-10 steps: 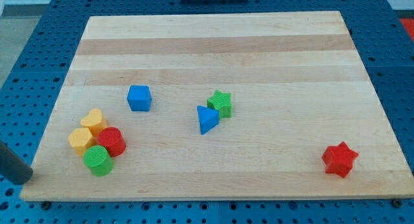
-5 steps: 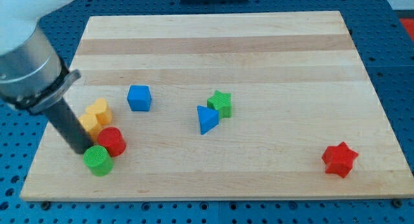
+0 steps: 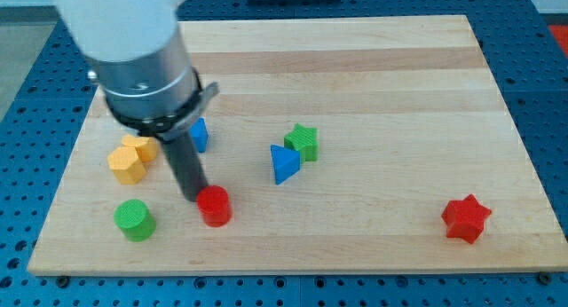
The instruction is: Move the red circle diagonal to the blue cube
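Pushing red circle (image 3: 214, 205) with my tip (image 3: 197, 199) touching its left edge; no jaws on this tool, plain rod. Blue cube (image 3: 199, 135), half hidden, sits above. Push straight rightward, slow, so it doesn't roll off.

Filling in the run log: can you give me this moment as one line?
my tip touching red circle, on its left | blue cube partly hidden behind rod | green circle apart, left

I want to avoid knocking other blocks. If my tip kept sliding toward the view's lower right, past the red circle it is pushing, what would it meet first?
My tip sits at the red circle, so that comes first. Beyond it the wooden board looks free; the red star seems off that line.
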You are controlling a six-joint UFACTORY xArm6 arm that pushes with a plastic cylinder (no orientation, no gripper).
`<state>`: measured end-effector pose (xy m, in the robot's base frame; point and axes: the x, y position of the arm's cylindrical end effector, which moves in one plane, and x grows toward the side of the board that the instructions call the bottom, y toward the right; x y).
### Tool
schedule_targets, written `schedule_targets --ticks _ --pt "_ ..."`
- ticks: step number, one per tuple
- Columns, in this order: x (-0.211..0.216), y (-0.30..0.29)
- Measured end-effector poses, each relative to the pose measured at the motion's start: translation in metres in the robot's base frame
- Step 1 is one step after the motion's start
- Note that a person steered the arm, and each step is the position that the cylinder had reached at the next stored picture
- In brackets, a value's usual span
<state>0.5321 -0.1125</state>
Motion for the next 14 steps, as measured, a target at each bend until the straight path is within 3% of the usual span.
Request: schedule_targets --ticks 6,8,11,14 --pt "0.007 -0.014" --pt "0.035 -0.025" --pt "0.015 -0.025" --pt "0.038 0.010"
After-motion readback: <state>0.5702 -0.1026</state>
